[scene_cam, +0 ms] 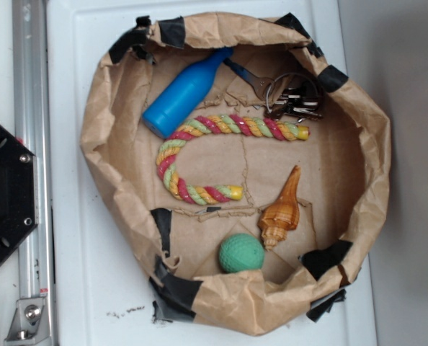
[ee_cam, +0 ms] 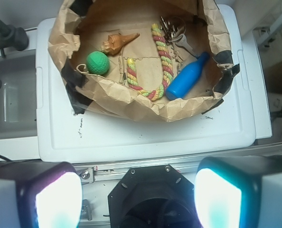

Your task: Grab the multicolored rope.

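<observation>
Paper-lined bin (scene_cam: 99, 137): multicolored rope (scene_cam: 172, 155) beside blue bottle (scene_cam: 181, 94), keys (scene_cam: 293, 99); jaws apart.

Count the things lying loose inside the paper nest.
5: bottle at the top, keys to its right, rope in the middle, shell and ball at the bottom. Nothing seems hidden.

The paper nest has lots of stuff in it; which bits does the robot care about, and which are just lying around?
Matters: multicolored rope; the hand, open, far from it.

Just lying there: blue bottle, keys, seashell, green ball, paper nest.
</observation>
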You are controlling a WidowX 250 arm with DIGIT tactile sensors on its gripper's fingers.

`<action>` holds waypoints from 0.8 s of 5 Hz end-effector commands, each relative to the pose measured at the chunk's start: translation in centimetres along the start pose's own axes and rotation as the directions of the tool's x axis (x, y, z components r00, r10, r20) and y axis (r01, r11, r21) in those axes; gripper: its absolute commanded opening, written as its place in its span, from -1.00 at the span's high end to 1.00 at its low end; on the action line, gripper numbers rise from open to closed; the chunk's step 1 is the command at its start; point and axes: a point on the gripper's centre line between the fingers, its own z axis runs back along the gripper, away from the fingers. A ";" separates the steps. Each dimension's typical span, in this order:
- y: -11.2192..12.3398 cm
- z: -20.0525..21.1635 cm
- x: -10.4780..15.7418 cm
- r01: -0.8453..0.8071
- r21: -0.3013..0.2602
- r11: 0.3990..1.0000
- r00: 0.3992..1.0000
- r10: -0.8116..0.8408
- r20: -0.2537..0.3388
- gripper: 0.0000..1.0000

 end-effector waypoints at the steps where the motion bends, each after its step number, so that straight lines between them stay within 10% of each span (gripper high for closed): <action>1: 0.0 0.0 0.0 0.000 0.000 1.000 1.000 0.000 0.000 -1.00; 2: 1.8 -3.5 4.7 0.094 0.024 0.995 0.993 -0.096 0.067 -1.00; 4: 2.7 -12.8 13.0 -0.021 0.083 0.996 0.999 0.025 -0.046 -1.00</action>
